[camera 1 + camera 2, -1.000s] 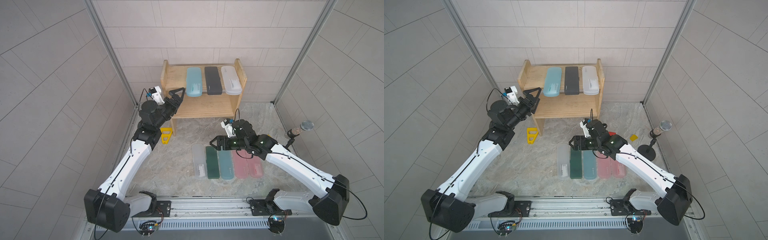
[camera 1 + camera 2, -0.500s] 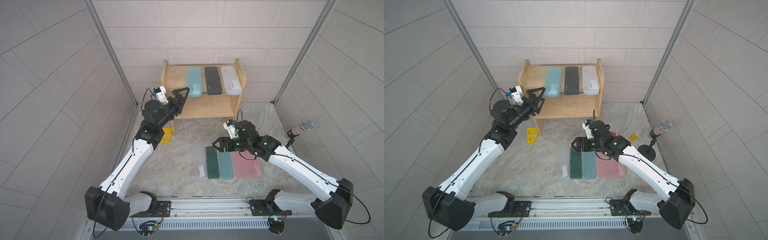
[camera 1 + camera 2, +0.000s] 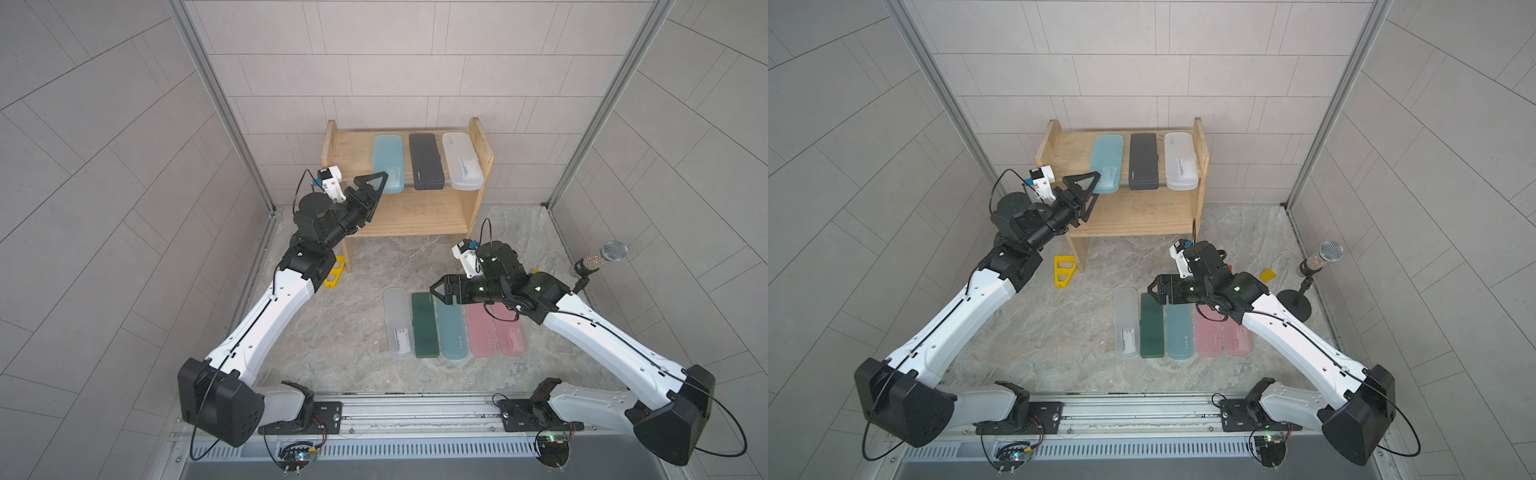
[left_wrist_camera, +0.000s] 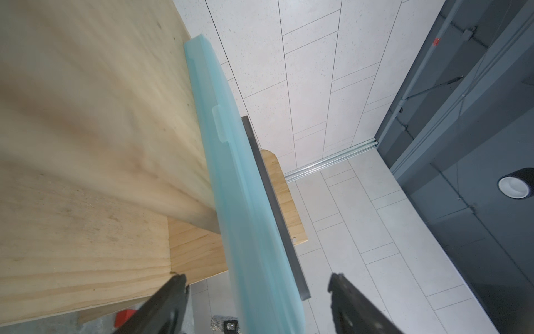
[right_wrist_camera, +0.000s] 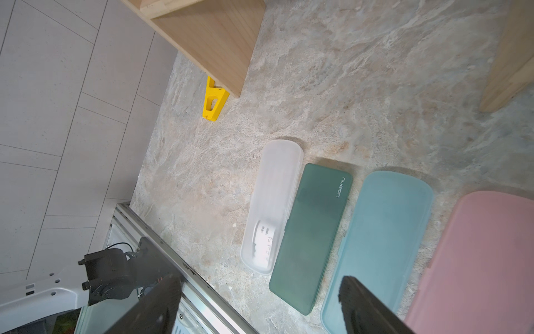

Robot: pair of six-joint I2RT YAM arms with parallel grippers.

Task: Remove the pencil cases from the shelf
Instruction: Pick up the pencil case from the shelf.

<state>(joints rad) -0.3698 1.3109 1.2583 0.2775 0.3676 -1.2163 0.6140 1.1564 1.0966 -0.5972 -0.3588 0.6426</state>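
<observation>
— Where are the pencil cases?

— Three long, flat, round-cornered plastic ones lie side by side on the top tier of the light pine two-tier shelf [image 3: 415, 212]: a translucent light teal case [image 3: 388, 162], a matte black case [image 3: 426, 160] and a frosted white case [image 3: 462, 160]. Five more lie in a row on the marbled floor [image 3: 353, 332]: a frosted white floor case [image 3: 398, 322], a dark green case [image 3: 424, 326], a deeper teal case [image 3: 452, 332] and two pink cases [image 3: 480, 332] [image 3: 512, 336].

— And the fingers?

— The left gripper [image 3: 381, 179] straddles the light teal case's near end, which juts past the tier's edge; its fingers stand apart with gaps on both sides. The right gripper [image 3: 434, 291] hovers over the floor row, fingers wide, holding nothing.
</observation>
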